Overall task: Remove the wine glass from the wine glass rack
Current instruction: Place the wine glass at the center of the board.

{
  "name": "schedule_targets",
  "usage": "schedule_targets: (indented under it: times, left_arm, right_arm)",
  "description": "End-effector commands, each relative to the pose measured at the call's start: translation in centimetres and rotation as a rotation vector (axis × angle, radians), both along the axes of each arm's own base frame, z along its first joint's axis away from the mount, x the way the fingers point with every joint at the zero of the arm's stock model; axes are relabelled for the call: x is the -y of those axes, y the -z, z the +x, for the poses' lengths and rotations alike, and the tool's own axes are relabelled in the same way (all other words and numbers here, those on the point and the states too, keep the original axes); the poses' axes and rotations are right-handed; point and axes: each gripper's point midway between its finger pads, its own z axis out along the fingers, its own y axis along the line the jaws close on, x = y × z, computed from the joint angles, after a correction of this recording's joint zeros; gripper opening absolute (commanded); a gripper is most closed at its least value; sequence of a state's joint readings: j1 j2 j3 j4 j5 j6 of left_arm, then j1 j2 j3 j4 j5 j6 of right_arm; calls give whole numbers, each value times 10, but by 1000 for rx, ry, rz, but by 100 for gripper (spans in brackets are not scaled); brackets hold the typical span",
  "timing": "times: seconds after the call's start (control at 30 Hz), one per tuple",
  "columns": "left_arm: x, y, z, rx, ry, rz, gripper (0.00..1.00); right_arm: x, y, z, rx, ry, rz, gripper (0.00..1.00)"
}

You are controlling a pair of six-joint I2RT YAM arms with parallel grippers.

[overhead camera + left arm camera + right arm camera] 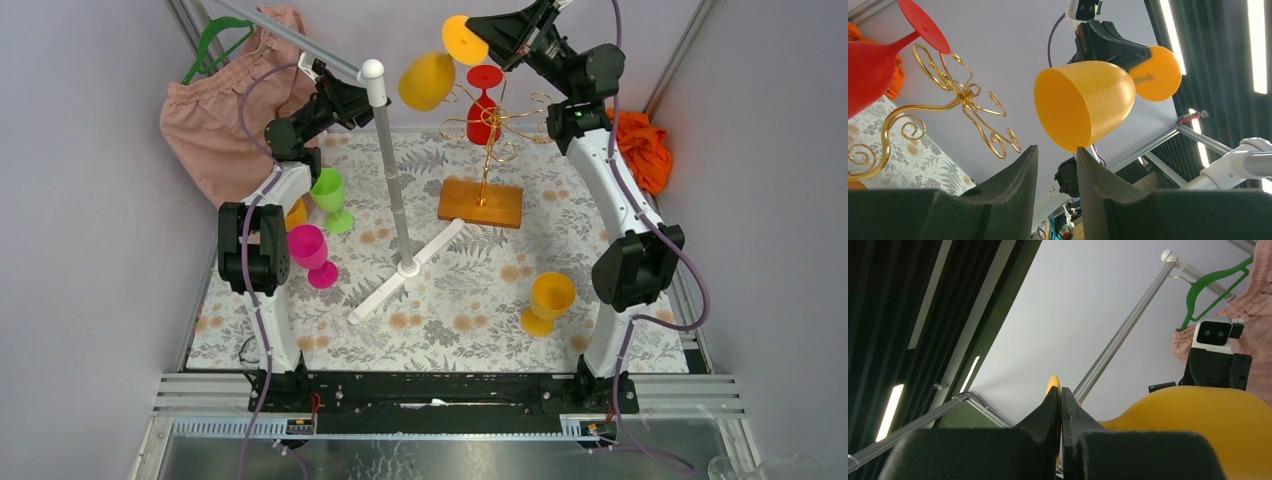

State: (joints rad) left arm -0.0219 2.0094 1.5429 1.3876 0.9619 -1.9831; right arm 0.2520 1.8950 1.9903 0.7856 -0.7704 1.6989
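Note:
The orange-yellow wine glass (427, 82) hangs tilted in the air to the left of the wine glass rack (490, 140), clear of its gold scroll arms. My right gripper (478, 38) is shut on the glass's flat foot (1053, 384), and the bowl (1198, 415) bulges to the left of the jaws. The left gripper (1057, 150) is open just under the bowl (1083, 102), with nothing between its fingers. A red wine glass (484, 105) still hangs upside down on the rack, which stands on its wooden base (481, 203).
A tall white pole stand (390, 170) with a cross foot stands mid-table beside the left gripper. Green (330, 195), pink (310, 250) and yellow (548, 300) glasses stand on the floral mat. A pink garment (215, 120) hangs back left. An orange cloth (645, 145) lies back right.

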Motion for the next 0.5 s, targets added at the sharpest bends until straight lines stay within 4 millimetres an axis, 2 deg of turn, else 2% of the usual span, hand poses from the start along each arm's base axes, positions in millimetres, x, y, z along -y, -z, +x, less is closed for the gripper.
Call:
schedule_targets:
  times: [0.0, 0.17, 0.47]
  left_arm:
    - [1, -6, -6, 67, 9, -1, 42]
    - [-5, -8, -9, 74, 10, -15, 42]
    - [-9, -6, -14, 80, 11, -34, 42]
  right_arm:
    - [-12, -14, -10, 61, -34, 43, 0]
    - [-21, -4, 1, 35, -42, 47, 0]
    - [-29, 6, 8, 25, -85, 104, 0]
